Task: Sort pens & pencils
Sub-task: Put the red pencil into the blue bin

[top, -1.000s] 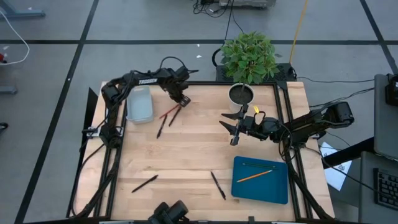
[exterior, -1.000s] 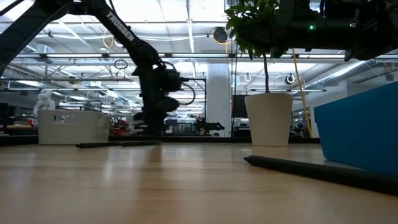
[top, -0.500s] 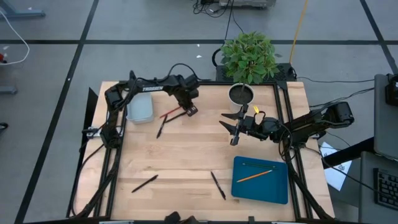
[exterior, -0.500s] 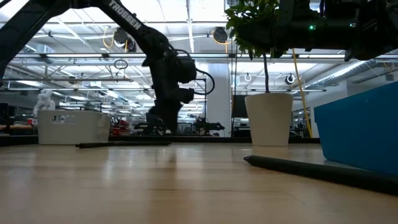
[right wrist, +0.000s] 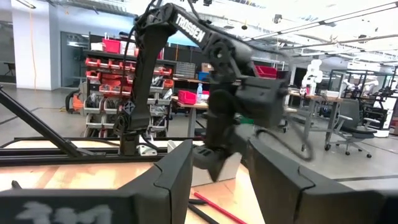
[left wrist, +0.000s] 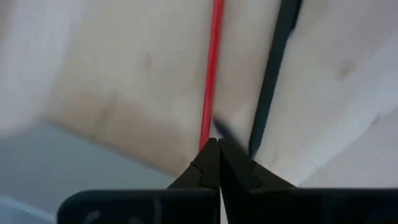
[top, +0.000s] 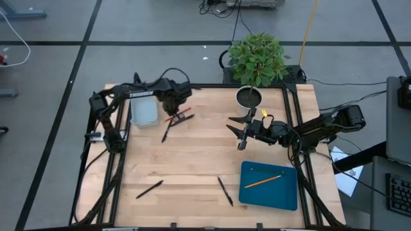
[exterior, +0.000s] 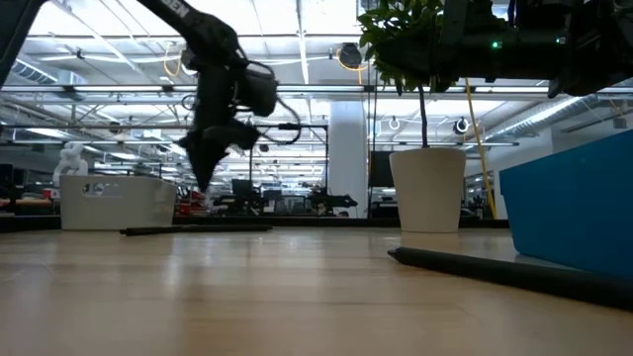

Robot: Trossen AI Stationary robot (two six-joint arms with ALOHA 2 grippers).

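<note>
red pencil (left wrist: 211, 74), low view hides it (left claw (left wrist: 217, 163) pinched)

I am looking at a pale wood bench (top: 192, 160) with black pens (top: 149, 189) lying dark against it. A red pencil (top: 172, 118) is showing beside the black left pincer (top: 171, 112). An orange pencil (top: 262, 181) and a green one (top: 260, 170) are lying in a deep blue tray (top: 270, 199). The plant (top: 257, 58) is showing green above a whitish pot (exterior: 427, 190).
</note>
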